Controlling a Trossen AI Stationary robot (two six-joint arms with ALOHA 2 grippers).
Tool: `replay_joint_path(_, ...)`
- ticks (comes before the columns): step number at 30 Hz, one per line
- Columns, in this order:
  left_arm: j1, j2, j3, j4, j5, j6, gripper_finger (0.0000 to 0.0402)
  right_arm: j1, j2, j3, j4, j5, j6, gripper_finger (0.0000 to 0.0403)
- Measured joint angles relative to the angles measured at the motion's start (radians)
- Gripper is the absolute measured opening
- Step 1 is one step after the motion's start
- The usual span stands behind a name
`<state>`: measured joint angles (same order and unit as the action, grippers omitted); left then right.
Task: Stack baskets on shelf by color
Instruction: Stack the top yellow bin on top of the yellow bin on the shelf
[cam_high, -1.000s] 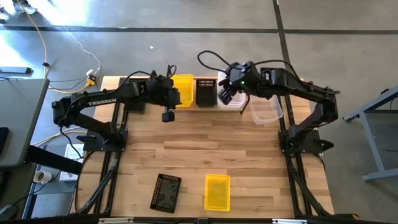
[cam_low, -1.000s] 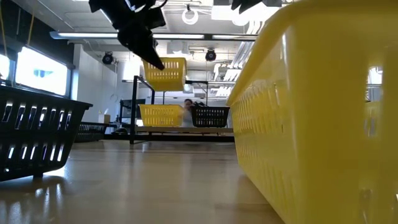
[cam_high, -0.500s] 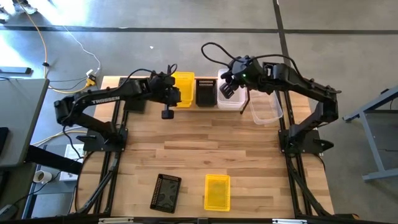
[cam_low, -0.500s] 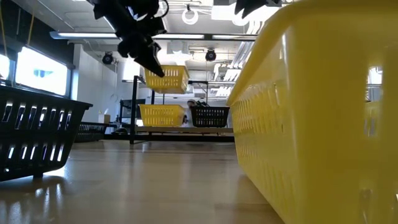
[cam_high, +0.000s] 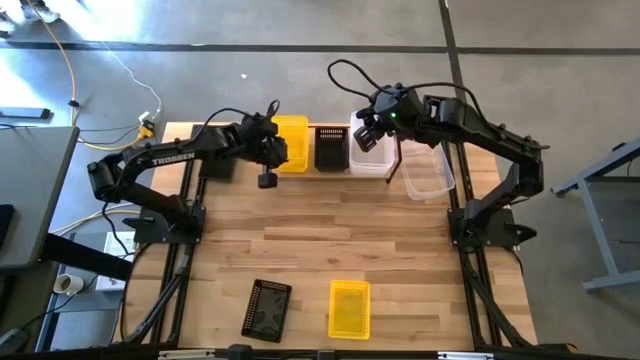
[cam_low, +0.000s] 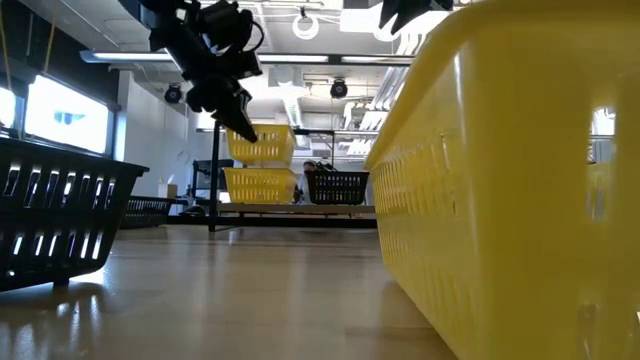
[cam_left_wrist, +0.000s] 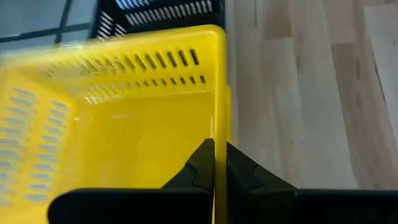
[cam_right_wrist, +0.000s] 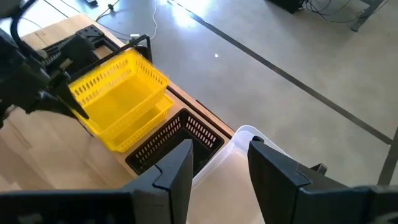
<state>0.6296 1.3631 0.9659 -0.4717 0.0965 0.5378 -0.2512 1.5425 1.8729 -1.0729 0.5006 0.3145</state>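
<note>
My left gripper (cam_high: 276, 152) is shut on a yellow basket (cam_high: 294, 140) and holds it close above a second yellow basket (cam_low: 260, 185) that stands at the left end of the shelf (cam_low: 290, 209). Whether the two touch, I cannot tell. A black perforated basket (cam_low: 337, 187) stands in the middle of the shelf, with a clear basket (cam_high: 368, 158) to its right. My right gripper (cam_right_wrist: 221, 165) hangs open above the clear basket (cam_right_wrist: 249, 140) and touches nothing. My left gripper pinches one side wall of the yellow basket at its rim (cam_left_wrist: 215, 134), with one finger (cam_left_wrist: 196, 174) inside the basket and the other (cam_left_wrist: 242, 174) outside. The basket is lifted clear, roughly upright and slightly tilted (cam_right_wrist: 118, 87).
A second clear basket (cam_high: 428, 176) sits on the table just right of the shelf. Near the front edge lie a black basket (cam_high: 267, 308) and a yellow one (cam_high: 349, 307), which fill the sides of the low view. Bare wood lies between them and the shelf.
My left gripper has come down with the yellow basket, from well above the shelf to just over the yellow basket standing there, and has stayed shut on it. My right gripper has drifted slightly toward the far edge, still open.
</note>
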Motion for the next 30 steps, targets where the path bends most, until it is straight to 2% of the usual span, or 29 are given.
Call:
replay_joint_path(13,-0.009,0.0,-0.058,0.065,0.027,0.029,0.0,0.0,0.0,0.0,0.0,0.004,0.028,0.014)
replay_joint_path(30,-0.006,0.017,-0.057,0.087,-0.017,0.068,0.0003,0.0,0.001,0.0,0.0,0.005,0.047,0.014)
